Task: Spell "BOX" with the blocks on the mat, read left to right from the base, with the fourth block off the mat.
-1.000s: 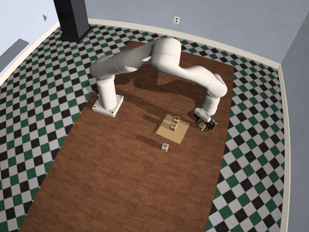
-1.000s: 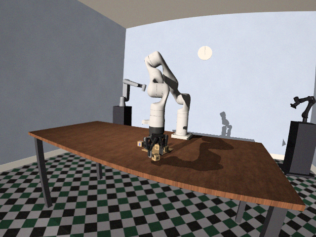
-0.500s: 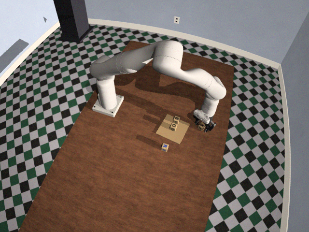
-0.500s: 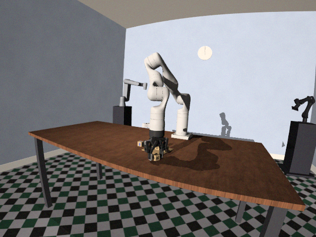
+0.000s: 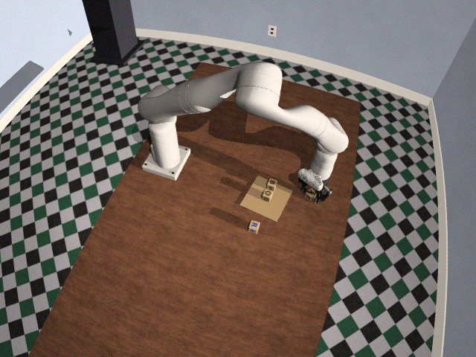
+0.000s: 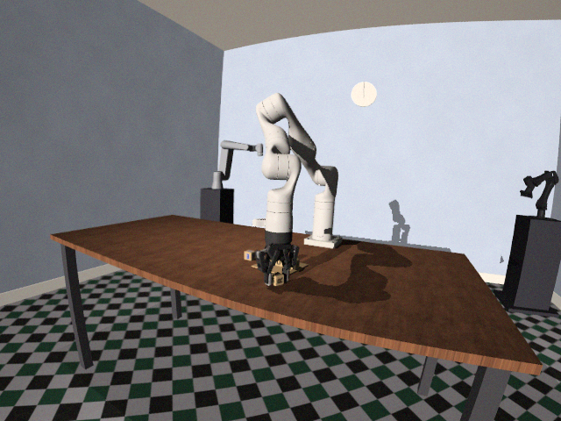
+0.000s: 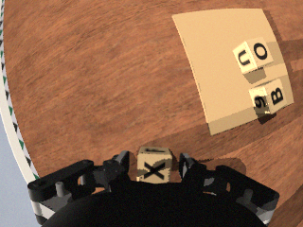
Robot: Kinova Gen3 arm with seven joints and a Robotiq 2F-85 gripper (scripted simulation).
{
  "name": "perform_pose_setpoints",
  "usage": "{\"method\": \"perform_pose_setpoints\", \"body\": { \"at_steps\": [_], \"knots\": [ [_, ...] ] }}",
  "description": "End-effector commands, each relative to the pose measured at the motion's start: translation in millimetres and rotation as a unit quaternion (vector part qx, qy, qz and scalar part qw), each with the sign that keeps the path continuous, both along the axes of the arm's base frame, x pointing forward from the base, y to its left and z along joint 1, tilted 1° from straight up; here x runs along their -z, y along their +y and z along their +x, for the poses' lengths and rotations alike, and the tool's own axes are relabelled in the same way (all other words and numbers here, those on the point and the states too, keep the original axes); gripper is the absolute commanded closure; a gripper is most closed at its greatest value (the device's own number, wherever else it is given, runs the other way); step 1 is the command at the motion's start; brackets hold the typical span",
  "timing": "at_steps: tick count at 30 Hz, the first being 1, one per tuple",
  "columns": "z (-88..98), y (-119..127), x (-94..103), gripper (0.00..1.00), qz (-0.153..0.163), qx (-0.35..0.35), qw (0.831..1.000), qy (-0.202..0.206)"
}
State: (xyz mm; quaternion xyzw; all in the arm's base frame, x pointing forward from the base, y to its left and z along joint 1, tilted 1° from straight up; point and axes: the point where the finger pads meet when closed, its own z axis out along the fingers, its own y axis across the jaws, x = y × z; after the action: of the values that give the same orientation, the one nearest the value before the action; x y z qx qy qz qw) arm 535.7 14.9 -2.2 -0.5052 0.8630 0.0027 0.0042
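So the X block (image 5: 310,195) (image 6: 278,279) (image 7: 154,167) is framed between the jaws of the gripper (image 5: 316,194) (image 6: 277,280) (image 7: 153,161), which stand part-way apart and released, with gaps seen on both sides. The mat (image 5: 267,209) (image 7: 213,66) is set off beside the jaws, carrying the O block (image 5: 267,194) (image 7: 260,51) and B block (image 5: 271,183) (image 7: 276,96); the R block (image 5: 253,225) (image 6: 248,255) is parked off-mat, farther from them.

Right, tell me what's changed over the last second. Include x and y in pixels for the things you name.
The hand (image 5: 315,195) (image 6: 277,278) (image 7: 153,161) has come down around the X block (image 5: 309,195) (image 6: 278,280) (image 7: 153,171), its fingers now on either side. Gaps show beside the block, so nothing is gripped yet, and nothing was let go. The X, O (image 5: 267,194) (image 7: 259,51), B (image 5: 271,182) (image 7: 276,96) and R (image 5: 253,226) (image 6: 248,255) blocks and the mat (image 5: 277,205) (image 7: 204,57) look unmoved.
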Motion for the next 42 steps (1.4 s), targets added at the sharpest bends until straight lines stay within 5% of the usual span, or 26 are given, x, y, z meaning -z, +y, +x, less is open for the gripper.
{"method": "perform_pose_setpoints", "body": {
  "at_steps": [1, 14, 15, 42],
  "knots": [
    [0.7, 0.0, -1.0, 0.54, 0.000, 0.000, 1.000, -0.001],
    [0.7, 0.0, -1.0, 0.54, 0.000, 0.000, 1.000, -0.001],
    [0.7, 0.0, -1.0, 0.74, 0.000, 0.000, 1.000, -0.001],
    [0.7, 0.0, -1.0, 0.74, 0.000, 0.000, 1.000, -0.001]
  ]
}}
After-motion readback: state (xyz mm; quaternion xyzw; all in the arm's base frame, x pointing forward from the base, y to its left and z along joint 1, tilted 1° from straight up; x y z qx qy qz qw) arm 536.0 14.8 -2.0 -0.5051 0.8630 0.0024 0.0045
